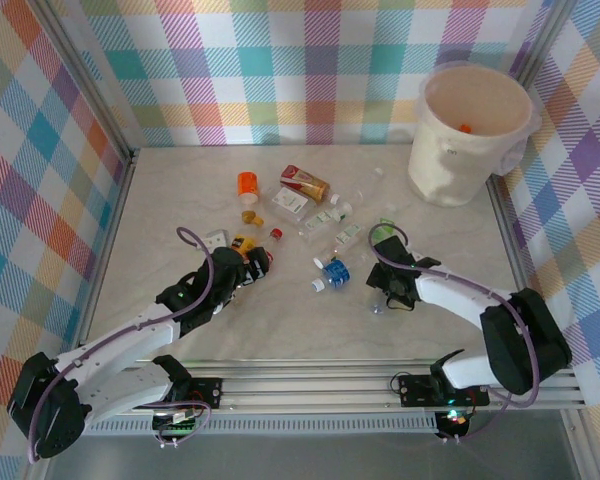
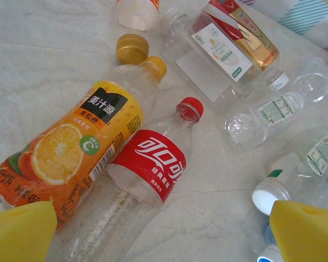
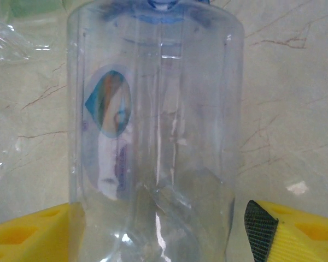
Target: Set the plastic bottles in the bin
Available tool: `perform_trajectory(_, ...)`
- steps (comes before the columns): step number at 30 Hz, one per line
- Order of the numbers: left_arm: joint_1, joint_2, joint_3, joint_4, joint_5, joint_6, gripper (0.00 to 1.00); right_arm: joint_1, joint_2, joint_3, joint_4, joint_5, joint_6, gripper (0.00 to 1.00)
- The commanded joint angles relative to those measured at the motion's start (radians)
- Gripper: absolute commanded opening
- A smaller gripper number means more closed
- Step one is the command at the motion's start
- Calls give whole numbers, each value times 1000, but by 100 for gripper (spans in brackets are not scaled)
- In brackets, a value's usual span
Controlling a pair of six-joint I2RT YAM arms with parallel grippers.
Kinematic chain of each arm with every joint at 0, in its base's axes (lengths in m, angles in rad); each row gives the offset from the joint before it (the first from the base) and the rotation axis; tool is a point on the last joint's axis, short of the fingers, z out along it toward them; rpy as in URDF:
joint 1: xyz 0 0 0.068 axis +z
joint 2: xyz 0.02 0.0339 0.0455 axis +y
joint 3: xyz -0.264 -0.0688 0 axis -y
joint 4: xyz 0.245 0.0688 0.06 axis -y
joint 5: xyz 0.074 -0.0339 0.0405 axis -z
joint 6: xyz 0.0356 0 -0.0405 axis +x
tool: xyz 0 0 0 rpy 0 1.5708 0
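Note:
Several plastic bottles (image 1: 305, 205) lie scattered mid-table. My left gripper (image 2: 164, 234) hangs open just above two of them: an orange-juice bottle (image 2: 71, 153) and a red-labelled cola bottle (image 2: 153, 164), whose clear body lies between the yellow fingers (image 2: 22, 232). My right gripper (image 3: 158, 240) straddles a clear bottle with a blue neck (image 3: 156, 109). The left finger sits against that bottle, and a thin gap shows before the black pad (image 3: 259, 229). The bin (image 1: 470, 165), a cream bucket, stands at the far right with an orange item (image 1: 465, 127) inside.
Beyond the left gripper (image 1: 252, 268) lie a loose gold cap (image 2: 132, 48), a square clear bottle with a white label (image 2: 218, 54), a red-and-gold bottle (image 2: 246, 27) and small clear bottles (image 2: 268, 112). A blue-labelled bottle (image 1: 335, 270) lies left of the right gripper (image 1: 382, 285). Checked walls enclose the table.

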Motion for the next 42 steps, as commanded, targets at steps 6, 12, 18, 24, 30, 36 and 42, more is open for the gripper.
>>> perform_trajectory(6,8,6,12,42,54,37,100,3,52,-1,45,68,-96,71)
perform_trajectory(12,6,47,52,95,196,112,100,2,7,-19,58,74,-153,58)
perform_trajectory(18,6,89,72,190,310,137,100,3,-45,-7,32,80,-228,48)
perform_trajectory(24,3,150,110,305,414,146,100,2,-118,9,36,98,-264,41)
perform_trajectory(30,0,233,162,388,498,108,100,4,-221,20,93,142,-354,37)
perform_trajectory(36,-7,309,187,513,546,33,100,4,-313,0,322,139,-480,34)
perform_trajectory(42,-14,341,210,492,547,16,100,-3,-311,64,499,75,-545,34)
